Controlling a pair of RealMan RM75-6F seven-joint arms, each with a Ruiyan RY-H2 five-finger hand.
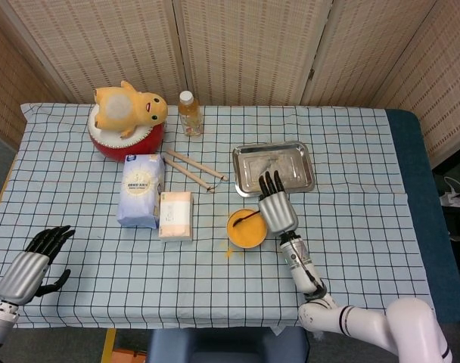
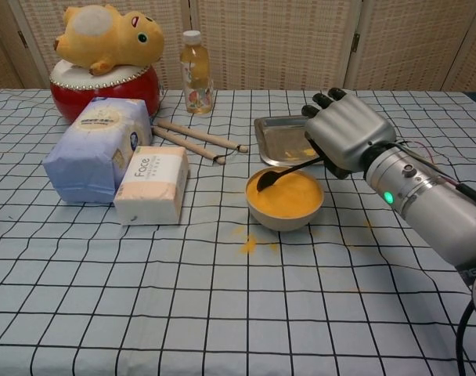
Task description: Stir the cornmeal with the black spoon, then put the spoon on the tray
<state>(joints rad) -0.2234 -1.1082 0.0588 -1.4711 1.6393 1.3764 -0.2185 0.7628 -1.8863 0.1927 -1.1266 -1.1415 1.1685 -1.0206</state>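
Note:
A small bowl [image 2: 285, 215] [image 1: 247, 239] of yellow cornmeal [image 2: 286, 196] stands in front of the metal tray [image 2: 275, 135] [image 1: 274, 168]. My right hand [image 2: 344, 138] [image 1: 275, 209] holds the black spoon [image 2: 283, 173] [image 1: 248, 217] by its handle. The spoon's head dips into the cornmeal at the bowl's left part. My left hand [image 1: 29, 266] rests open near the table's front left corner, far from the bowl, and shows only in the head view.
Spilled cornmeal [image 2: 248, 245] lies in front of the bowl. Left of it stand a tissue pack [image 2: 153, 185] and a white bag [image 2: 95, 147]. Two wooden sticks [image 2: 197, 138], a bottle [image 2: 195, 72] and a red drum with a plush duck [image 2: 105, 55] lie behind.

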